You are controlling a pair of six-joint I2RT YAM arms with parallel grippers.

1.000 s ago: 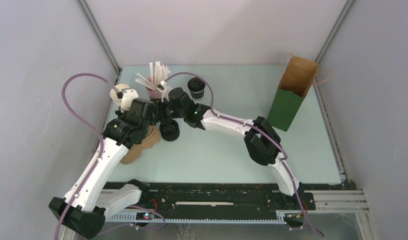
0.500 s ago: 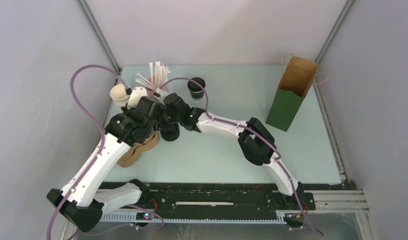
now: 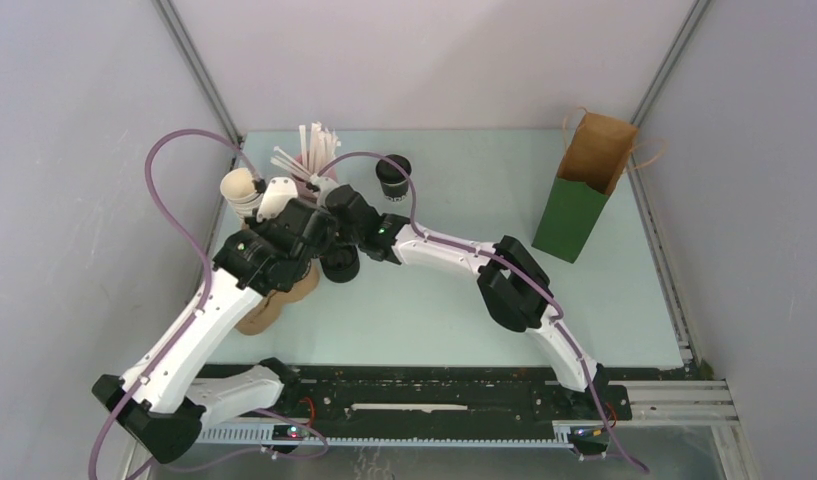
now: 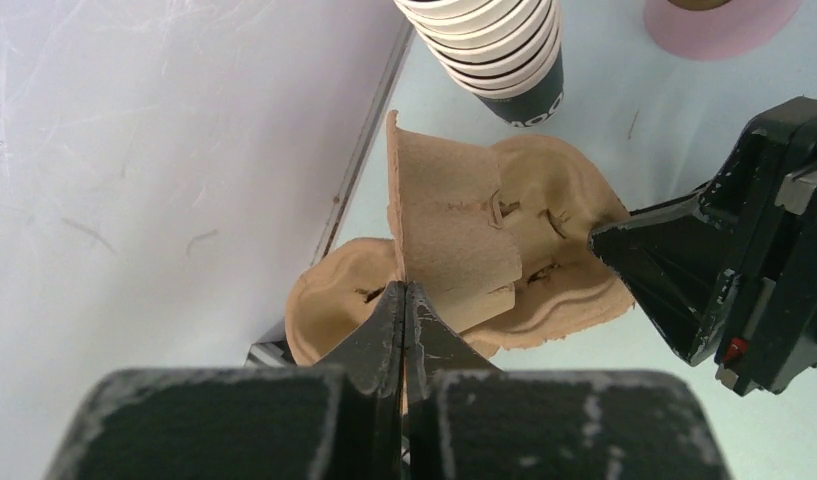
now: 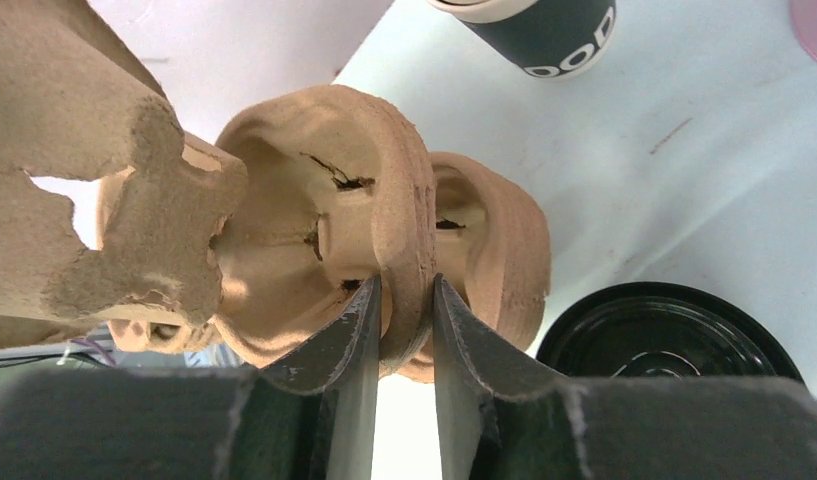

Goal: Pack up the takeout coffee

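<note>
The takeout coffee [image 3: 392, 176] stands upright on the table [image 3: 434, 300], lid on, long axis vertical, near the far edge. Neither wrist camera shows it. In the overhead view it lies between 1 and 2 o'clock from the right pincer [image 5: 402, 300], near it but not touching. From the left pincer [image 4: 402, 300] it is farther off, with the right wrist in between, so the right arm looks the nearer and better placed to fetch it. Neither pincer is free, however. The left one is clenched tight on the bottom edge of the upper pulp carrier [image 4: 454, 225], which stands tilted up off the nest. The right one straddles the curved rim of the lower pulp carrier [image 5: 324, 220], a finger pressed to each side of that wall. The two arms seem to be pulling the nested carriers apart, so the cup has not yet been touched. The paper bag [image 3: 584, 190] stands upright with its mouth open at about 3 o'clock from the coffee, well apart from it across bare table. The stack of black lids [image 3: 339, 264] sits just beside the right pincer between 3 and 4 o'clock. The stack of lidless cups [image 3: 242, 190] stands at 9 o'clock from it, by the left wall. To reach the coffee, the right pincer would have to let go and swing toward the far right, clear of the lids.
</note>
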